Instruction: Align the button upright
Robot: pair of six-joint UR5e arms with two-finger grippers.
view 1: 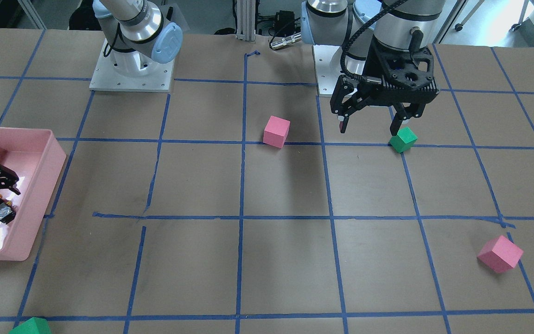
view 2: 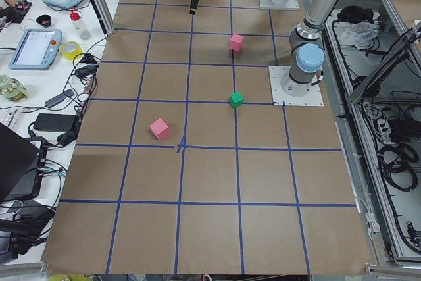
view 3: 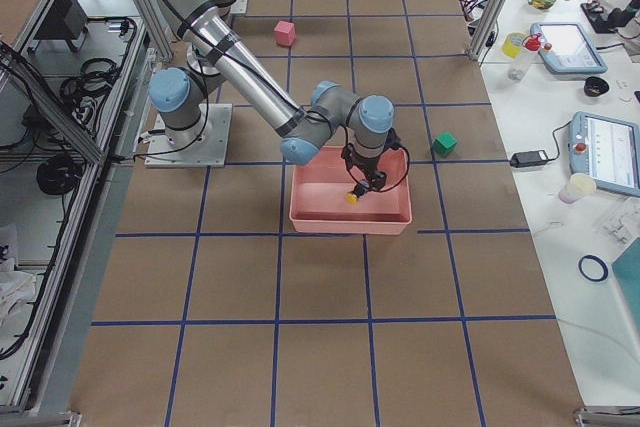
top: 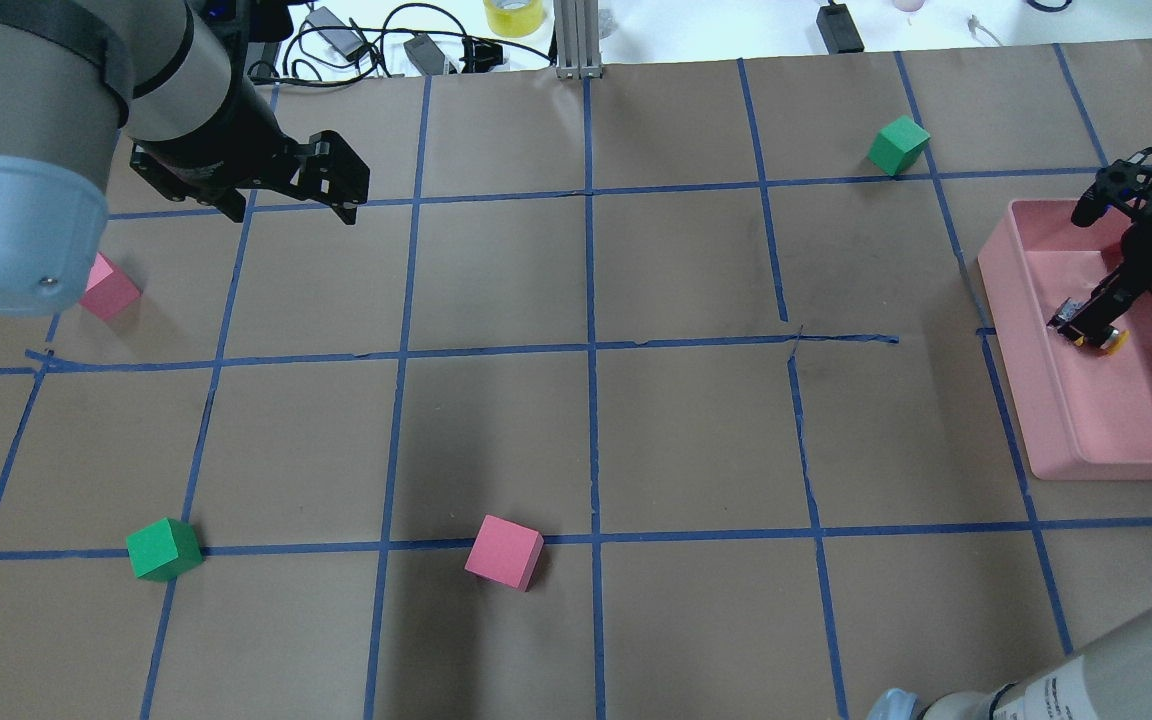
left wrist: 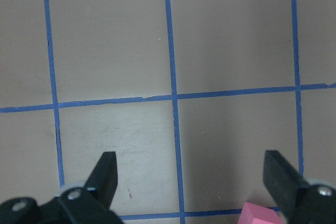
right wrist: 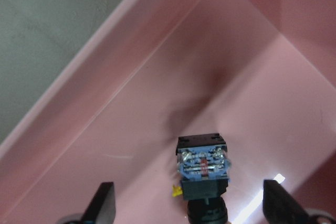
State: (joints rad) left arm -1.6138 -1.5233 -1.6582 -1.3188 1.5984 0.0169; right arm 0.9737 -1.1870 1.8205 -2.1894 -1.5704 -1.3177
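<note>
Right tool gapes over glossy pink tray, straddling boxy black-and-silver button; left tool spread too.

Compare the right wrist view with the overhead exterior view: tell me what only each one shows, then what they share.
Only the right wrist view: the blue terminal block with silvery screws on the button, and the right gripper with its fingers wide apart either side of it. Only the overhead view: the left gripper open above the table, two green cubes and two pink cubes. Both: the pink tray, the button inside it, and the right gripper there.
</note>
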